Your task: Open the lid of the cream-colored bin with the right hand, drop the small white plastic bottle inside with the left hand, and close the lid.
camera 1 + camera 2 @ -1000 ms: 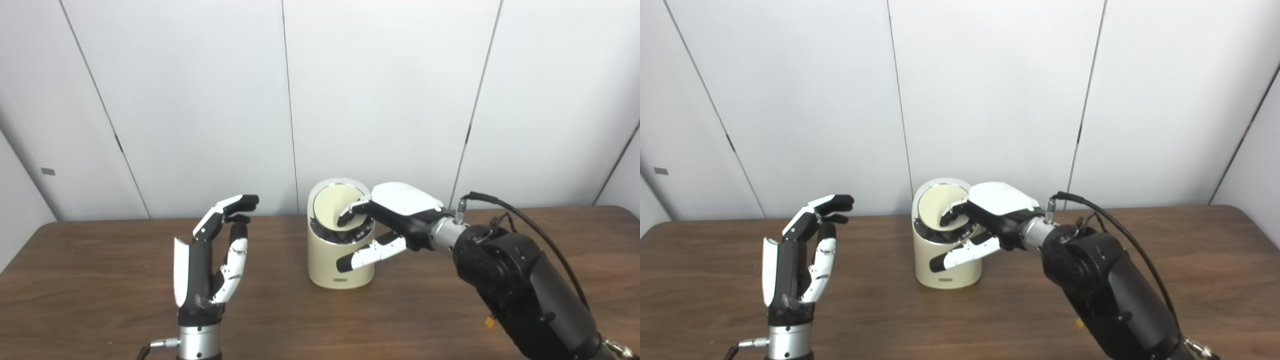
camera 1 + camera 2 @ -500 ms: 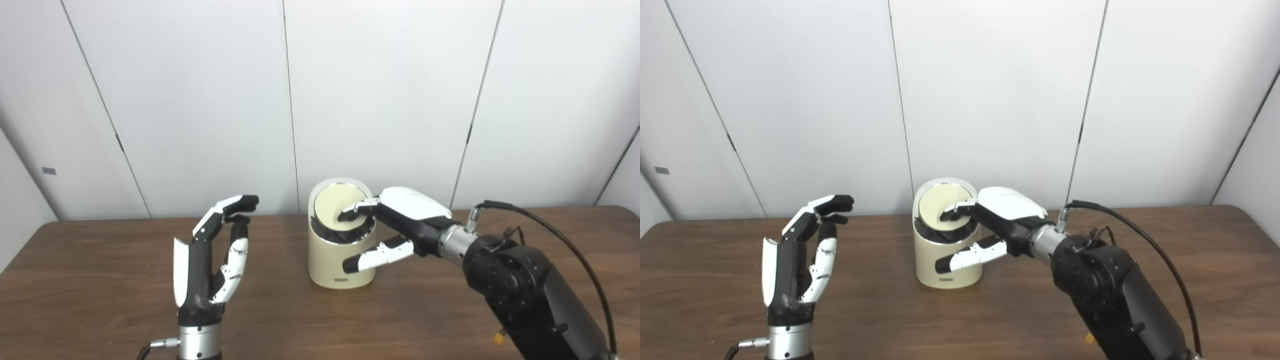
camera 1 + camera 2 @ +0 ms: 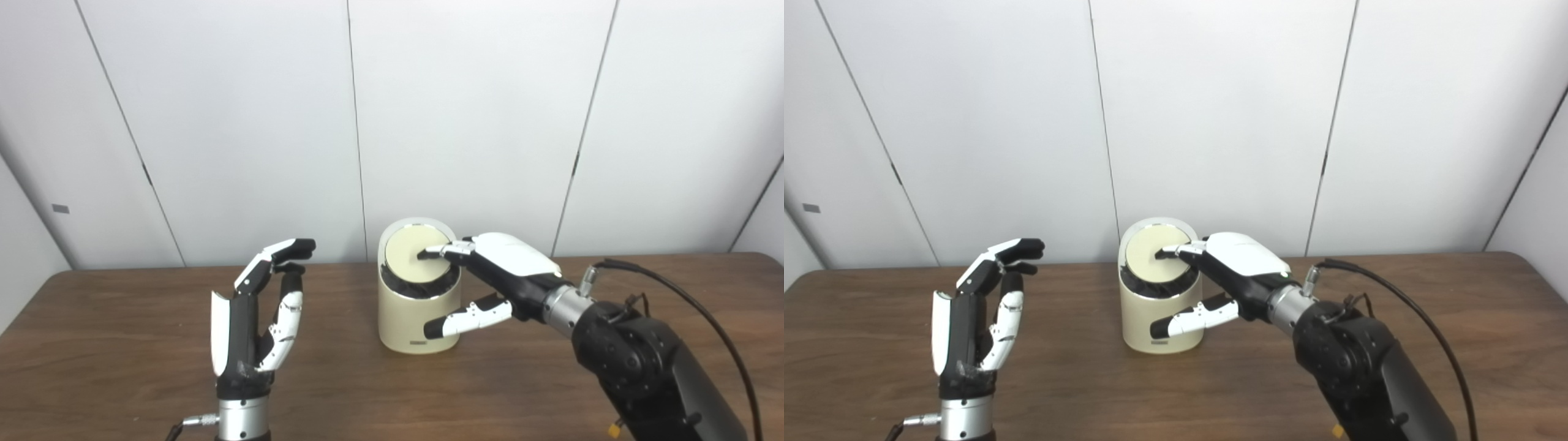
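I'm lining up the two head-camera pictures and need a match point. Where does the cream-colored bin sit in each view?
Left eye view: the cream-colored bin stands just right of centre, near the table's far edge.
Right eye view: the same bin sits just left of centre.
Shared landmark: the right hand, its fingers resting on the bin's lid in both views.

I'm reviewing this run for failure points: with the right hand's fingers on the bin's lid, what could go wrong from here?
The lid still shows a dark gap at its front edge, so it may not seat fully. The right hand touches it only with fingertips near one side, which could slip off or nudge the cream-colored bin. The left hand holds nothing; no bottle is visible.
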`<state>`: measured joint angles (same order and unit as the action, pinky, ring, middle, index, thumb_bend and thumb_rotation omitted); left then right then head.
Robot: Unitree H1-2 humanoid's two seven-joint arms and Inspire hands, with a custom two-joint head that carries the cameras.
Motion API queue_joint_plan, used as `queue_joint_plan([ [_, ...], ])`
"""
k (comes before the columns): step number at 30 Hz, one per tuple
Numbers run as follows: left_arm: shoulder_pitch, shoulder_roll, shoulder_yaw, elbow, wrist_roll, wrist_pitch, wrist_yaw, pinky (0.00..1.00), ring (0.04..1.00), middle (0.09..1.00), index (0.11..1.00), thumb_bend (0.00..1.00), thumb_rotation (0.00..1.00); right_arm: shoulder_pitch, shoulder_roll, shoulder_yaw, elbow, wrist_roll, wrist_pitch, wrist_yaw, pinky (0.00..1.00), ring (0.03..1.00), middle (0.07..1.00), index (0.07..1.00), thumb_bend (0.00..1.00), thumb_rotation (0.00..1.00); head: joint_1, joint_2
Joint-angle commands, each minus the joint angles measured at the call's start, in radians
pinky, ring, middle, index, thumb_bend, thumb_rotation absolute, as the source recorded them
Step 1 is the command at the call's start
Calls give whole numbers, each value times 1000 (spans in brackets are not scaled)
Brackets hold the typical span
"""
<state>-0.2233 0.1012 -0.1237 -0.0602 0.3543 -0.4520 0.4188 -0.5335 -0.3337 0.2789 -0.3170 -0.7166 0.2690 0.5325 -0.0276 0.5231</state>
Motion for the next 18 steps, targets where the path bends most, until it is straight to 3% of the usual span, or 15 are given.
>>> queue_joint_plan([
  [1,-30,9,-1,-8,9,-17,7,571,668,691,684,247,727,-12,17,-30,-44,-5,-31,-80,816,866,847,845,926,776,-3,-1],
  [5,-34,21,-8,1,18,-17,22,575,670,696,689,248,749,43,74,-79,-70,6,-52,-206,682,798,814,802,825,720,-6,-5],
  [8,-36,27,-13,5,11,-18,31,576,668,691,686,251,750,86,130,-127,-81,44,-75,-307,621,756,787,782,665,630,-9,-7],
  [12,-34,33,-16,-1,-8,-18,24,584,675,695,687,247,743,140,187,-192,-47,116,-194,-470,494,654,744,759,520,595,-15,-9],
  [13,-34,35,-17,-1,-15,-18,23,588,678,696,687,252,737,151,189,-201,-38,135,-226,-495,454,620,717,740,445,557,-16,-9],
  [15,-33,39,-18,-1,-24,-18,23,594,682,696,686,259,730,166,189,-213,-22,163,-274,-525,478,634,715,722,331,528,-17,-11],
  [18,-29,44,-18,-5,-23,-18,23,599,688,701,690,256,712,195,200,-234,-1,233,-327,-556,528,667,728,718,269,522,-17,-16],
])
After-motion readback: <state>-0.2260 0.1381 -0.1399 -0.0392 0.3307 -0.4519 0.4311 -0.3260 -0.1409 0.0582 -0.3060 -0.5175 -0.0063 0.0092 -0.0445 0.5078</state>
